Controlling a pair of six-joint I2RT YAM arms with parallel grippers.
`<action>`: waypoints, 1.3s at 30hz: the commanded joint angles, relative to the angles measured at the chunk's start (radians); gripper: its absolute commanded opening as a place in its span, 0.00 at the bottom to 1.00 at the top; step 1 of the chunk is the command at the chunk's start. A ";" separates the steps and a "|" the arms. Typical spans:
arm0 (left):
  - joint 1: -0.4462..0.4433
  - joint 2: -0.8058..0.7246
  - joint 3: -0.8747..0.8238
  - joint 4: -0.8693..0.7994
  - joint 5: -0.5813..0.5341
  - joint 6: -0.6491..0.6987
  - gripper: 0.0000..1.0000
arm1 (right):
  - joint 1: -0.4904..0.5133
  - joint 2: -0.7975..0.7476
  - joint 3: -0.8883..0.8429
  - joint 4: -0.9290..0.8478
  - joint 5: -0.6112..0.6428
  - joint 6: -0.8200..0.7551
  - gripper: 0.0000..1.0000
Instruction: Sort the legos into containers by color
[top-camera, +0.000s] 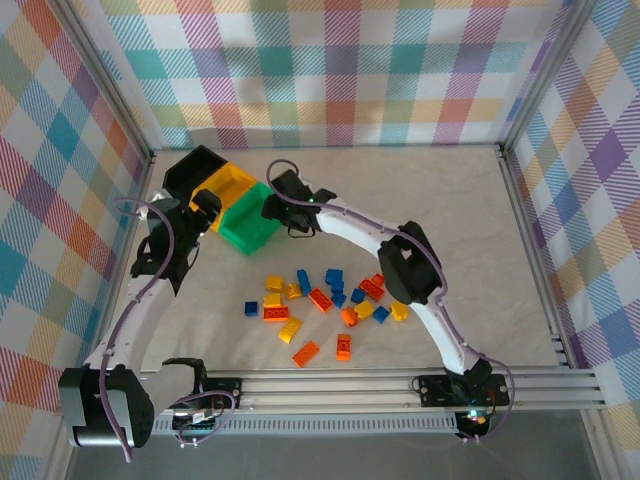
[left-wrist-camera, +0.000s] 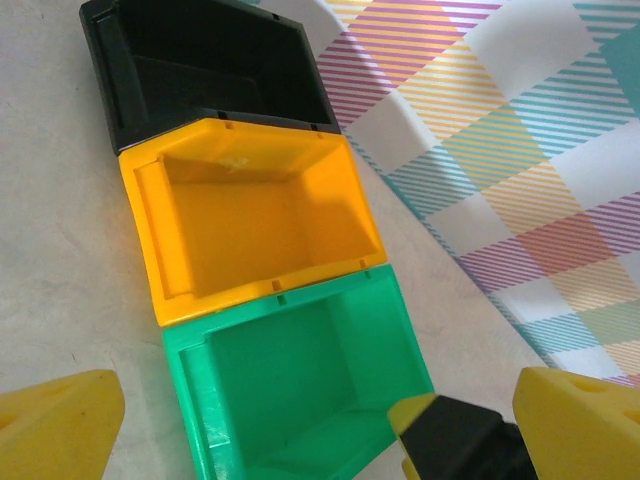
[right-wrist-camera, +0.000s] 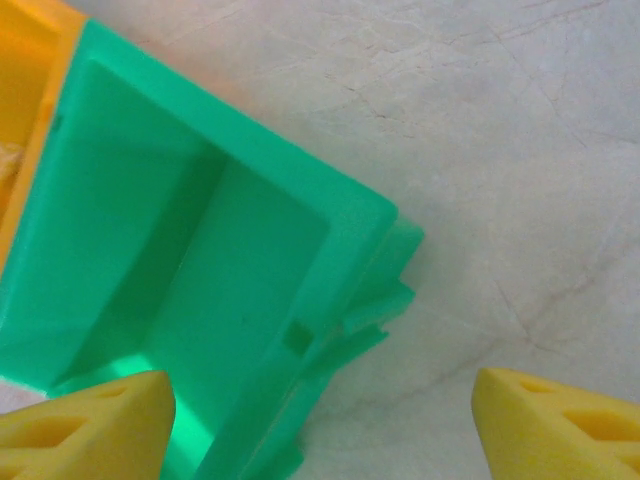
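From above, with 12 o'clock pointing away from the robot, the three joined bins sit at about 10 o'clock on the table (top-camera: 450, 200). The black bin (top-camera: 195, 165) is farthest, the yellow-orange bin (top-camera: 235, 183) is in the middle and the green bin (top-camera: 245, 238) is nearest. They stand in a slanting row with their open tops up, so either arm can drop a brick in from above.

The legos (top-camera: 320, 298) lie loose toward 6 o'clock, well apart from the bins, with blue, orange-red and yellow mixed together. The left wrist view shows no brick inside any bin, so I judge the sorting barely begun.

The right gripper (top-camera: 290, 208) hangs at the green bin's 3 o'clock edge, its arm stretched out above the pile. Its wrist view shows yellow fingers (right-wrist-camera: 90, 430) spread apart with nothing between them, and the green rim and bare table below.

The left gripper (top-camera: 207, 205) sits at about 9 o'clock of the same bin, just beside the yellow-orange one. It is likewise wide apart and empty, looking down along the row.

With both at the bins and holding nothing, neither is placed to pick. The next useful move is probably to grip the joined bins and shift them toward the table's middle. A later pick should aim for a brick lying free of its neighbours, since several crowd or touch near the middle of the pile.
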 joint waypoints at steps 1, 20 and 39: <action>-0.015 0.003 0.037 -0.013 -0.007 0.005 1.00 | -0.001 0.062 0.124 -0.167 0.028 0.050 0.73; -0.056 0.023 0.070 -0.042 -0.032 -0.015 1.00 | -0.067 0.075 0.256 -0.401 0.128 -0.107 0.03; -0.108 0.064 0.078 -0.019 -0.022 -0.034 1.00 | -0.394 -0.350 -0.352 -0.177 -0.084 -0.513 0.00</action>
